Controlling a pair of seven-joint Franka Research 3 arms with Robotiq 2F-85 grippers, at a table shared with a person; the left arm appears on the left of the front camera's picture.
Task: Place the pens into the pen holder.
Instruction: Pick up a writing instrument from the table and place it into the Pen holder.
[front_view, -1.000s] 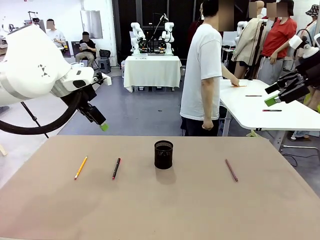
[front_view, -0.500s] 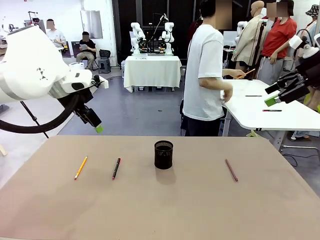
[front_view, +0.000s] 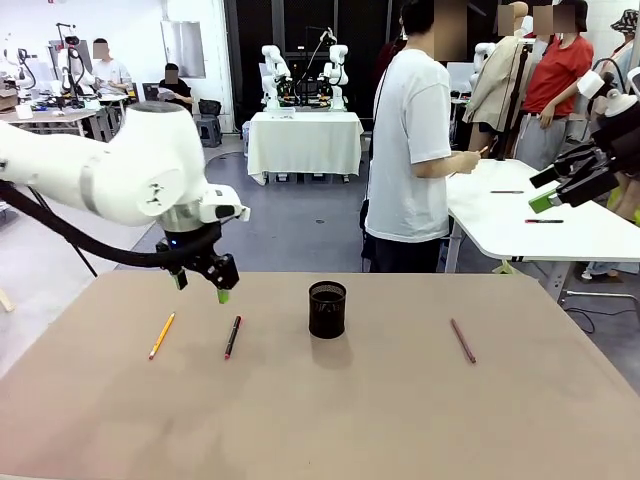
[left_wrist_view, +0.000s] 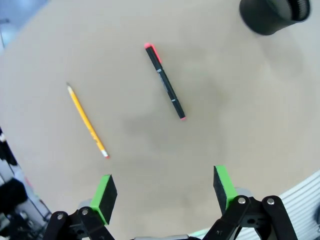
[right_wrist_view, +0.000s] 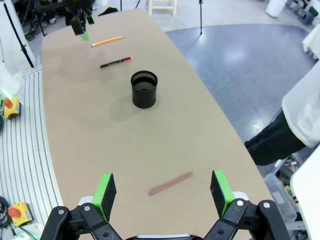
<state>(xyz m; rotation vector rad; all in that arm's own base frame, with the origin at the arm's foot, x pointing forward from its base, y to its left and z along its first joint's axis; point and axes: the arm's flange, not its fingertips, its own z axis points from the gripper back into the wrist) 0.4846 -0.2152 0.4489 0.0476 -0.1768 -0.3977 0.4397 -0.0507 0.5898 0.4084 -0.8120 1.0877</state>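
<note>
Above the far left edge of the table (front_view: 400, 420), the left jaws hang wide apart and empty. Their wrist camera looks down on the yellow pencil (left_wrist_view: 87, 121) and the black pen (left_wrist_view: 165, 82) with its pink cap, and the pen holder (left_wrist_view: 272, 15) sits at a corner. High off to the right, the right jaws gape empty too, and that camera adds the reddish-brown pen (right_wrist_view: 171, 183), lying nearest.

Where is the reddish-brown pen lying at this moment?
In the front view the reddish-brown pen lies flat on the robot's right side, well right of the pen holder and apart from it.
</note>
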